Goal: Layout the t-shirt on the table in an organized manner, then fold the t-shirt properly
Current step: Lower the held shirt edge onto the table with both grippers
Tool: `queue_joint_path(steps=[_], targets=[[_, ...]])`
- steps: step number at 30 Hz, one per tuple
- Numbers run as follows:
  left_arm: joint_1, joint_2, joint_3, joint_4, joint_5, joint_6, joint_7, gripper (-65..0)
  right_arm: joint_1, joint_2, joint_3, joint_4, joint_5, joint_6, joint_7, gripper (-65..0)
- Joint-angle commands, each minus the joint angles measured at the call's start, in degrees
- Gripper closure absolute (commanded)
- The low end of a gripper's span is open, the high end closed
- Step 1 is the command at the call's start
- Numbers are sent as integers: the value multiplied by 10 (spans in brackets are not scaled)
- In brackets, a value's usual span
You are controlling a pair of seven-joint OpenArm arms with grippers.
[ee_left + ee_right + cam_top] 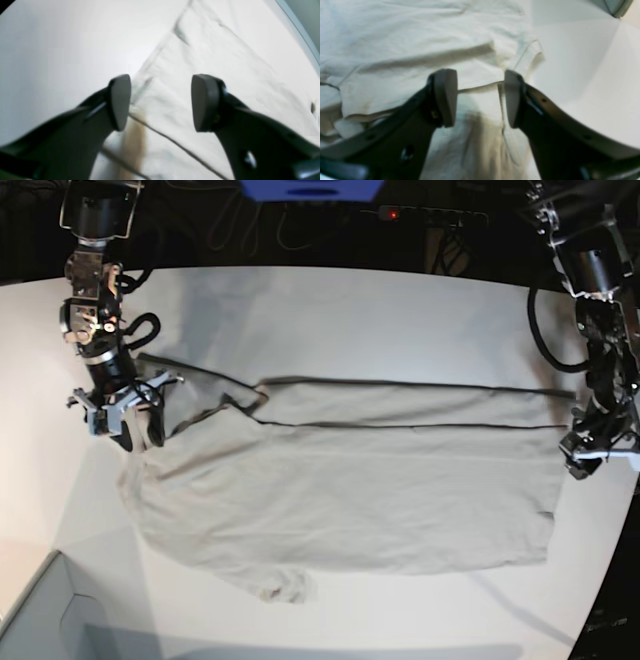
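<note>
- Two tools in view, both with jaws parted and nothing between them. From the left wrist camera, the left tool [161,102] hangs just over the t-shirt [212,75]; we see cloth below the gap, none pinched.
- From the right wrist camera, the right tool [481,97] stands the same way: pads apart, a folded hem edge passing beneath the gap, not gripped.
- In the base view, a pale grey box corner [45,620] sits nearest the camera at lower left, apart from the shirt.
- Beyond it the t-shirt [350,500] lies lengthwise across the white counter [400,310]. One sleeve [280,585] sticks out toward the near edge. The near part is turned over toward the far side, leaving a narrow band [410,402] of the lower layer uncovered along the far edge.
- Right tool [128,420] stands at the collar-and-shoulder end, on that view's left; left tool [590,455] at the hem end, on its right.
- Our judgement: layout is done and the first lengthwise fold has just been laid; both tools are free of the cloth.
- Next move, as we reckon: take the far long edge at both ends together.
- Risk: the collar end is rumpled; uneven lift would skew the fold.
</note>
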Motion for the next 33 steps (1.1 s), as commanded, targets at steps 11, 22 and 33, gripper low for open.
queue_joint_path(steps=[11,22,33], targets=[[63,13,-75,21,-3,-4,-11,-384,-63,-33,52,126,8,-3,19,-333],[38,28,-74,-34,2,-4,-11,-381,-166,-40,55,170,8,-3,19,-332],[-4,27,-73,-126,3,-4,-11,-239,-177,-47,55,138,8,-3,13,-334]])
